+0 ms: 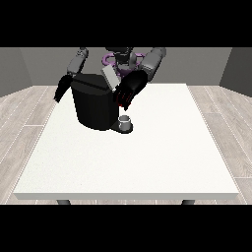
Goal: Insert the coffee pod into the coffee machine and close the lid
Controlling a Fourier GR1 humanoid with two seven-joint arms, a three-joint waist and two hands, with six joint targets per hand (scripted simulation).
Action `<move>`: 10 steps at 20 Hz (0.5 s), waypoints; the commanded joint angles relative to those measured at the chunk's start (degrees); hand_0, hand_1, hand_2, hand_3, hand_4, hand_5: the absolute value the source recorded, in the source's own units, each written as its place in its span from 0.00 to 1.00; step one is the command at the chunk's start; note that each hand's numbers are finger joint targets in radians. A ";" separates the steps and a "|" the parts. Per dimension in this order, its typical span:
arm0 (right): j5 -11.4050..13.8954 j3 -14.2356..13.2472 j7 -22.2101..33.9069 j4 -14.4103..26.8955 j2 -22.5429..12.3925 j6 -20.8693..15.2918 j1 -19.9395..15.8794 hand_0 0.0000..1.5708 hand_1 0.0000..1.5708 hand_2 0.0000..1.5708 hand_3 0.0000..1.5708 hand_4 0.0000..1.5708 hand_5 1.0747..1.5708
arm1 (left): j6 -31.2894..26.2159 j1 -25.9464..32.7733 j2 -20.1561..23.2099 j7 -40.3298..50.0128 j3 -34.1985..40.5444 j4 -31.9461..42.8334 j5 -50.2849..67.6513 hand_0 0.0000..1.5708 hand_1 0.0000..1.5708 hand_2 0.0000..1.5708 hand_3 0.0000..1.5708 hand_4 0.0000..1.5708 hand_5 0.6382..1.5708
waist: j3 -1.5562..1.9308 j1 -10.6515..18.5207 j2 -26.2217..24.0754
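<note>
Front view: hand (129, 91) beside coffee machine (94, 104)

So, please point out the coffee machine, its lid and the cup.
coffee machine (93, 110), front view, on its black front wall.
lid (110, 78), front view, on the raised grey flap.
cup (125, 119), front view, on its rim.

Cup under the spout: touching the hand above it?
Apart. In the front view, the cup sits on the machine's base, and a clear strip of white table shows between it and the hand at the view's right.

coffee machine (93, 106): black | lid (110, 78): grey | cup (125, 120): grey | table (147, 162): white | hands: black
</note>
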 commanded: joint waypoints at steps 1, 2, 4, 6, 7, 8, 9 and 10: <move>0.58 1.36 1.61 -1.34 0.87 0.01 -1.37 0.00 0.00 0.00 0.00 0.05 1.00 | -0.77 -2.89 3.61 -1.84 1.86 1.88 0.38 0.00 0.00 0.35 0.29 0.00 1.00 | -0.17 -0.60 0.72; -0.38 -0.62 1.49 0.75 0.95 -1.03 -1.65 0.00 0.00 0.00 0.00 0.11 1.00 | 1.24 -0.66 -0.11 -0.76 0.48 0.66 -0.30 0.00 0.00 0.33 0.28 0.00 1.00 | -0.16 1.14 0.30; 0.61 1.48 -0.34 0.33 2.11 -0.80 1.84 0.00 0.00 0.00 0.00 0.10 1.00 | 1.03 -0.13 0.20 0.23 1.03 1.48 -0.30 0.00 0.00 0.31 0.24 0.00 1.00 | -0.16 0.39 -1.27; -0.77 0.18 -0.31 1.01 0.49 1.06 3.10 0.00 0.00 0.00 0.00 0.09 1.00 | 1.65 3.44 -3.31 1.54 -0.37 1.15 -0.88 0.00 0.00 0.23 0.16 0.00 1.00 | -0.16 1.15 -4.62; -0.37 -0.16 1.56 0.93 0.58 0.01 1.63 0.00 0.00 0.00 0.00 0.00 1.00 | 0.42 3.13 -2.27 0.36 -0.50 1.40 -0.94 0.00 0.00 0.21 0.14 0.00 1.00 | -0.17 2.36 -5.04; -0.46 -0.65 -2.54 2.81 1.25 -0.92 3.10 0.00 0.00 0.00 0.00 0.00 1.00 | -0.34 1.87 -0.67 0.20 0.36 0.82 -0.45 0.00 0.00 0.19 0.13 0.00 1.00 | -0.15 3.41 -3.23; -1.52 -1.36 2.43 0.84 0.29 0.15 0.26 0.00 0.00 0.00 0.00 0.00 1.00 | 0.08 2.54 -1.00 0.55 0.90 1.99 -0.22 0.00 0.00 0.14 0.09 0.00 1.00 | -0.17 2.84 -4.57; -1.58 -2.02 -1.42 4.98 2.43 -2.00 3.71 0.00 0.00 0.00 0.00 0.00 1.00 | -1.23 3.76 -5.55 3.58 -1.25 -0.28 -0.73 0.00 0.00 0.00 0.10 0.00 1.00 | -0.12 5.77 -8.52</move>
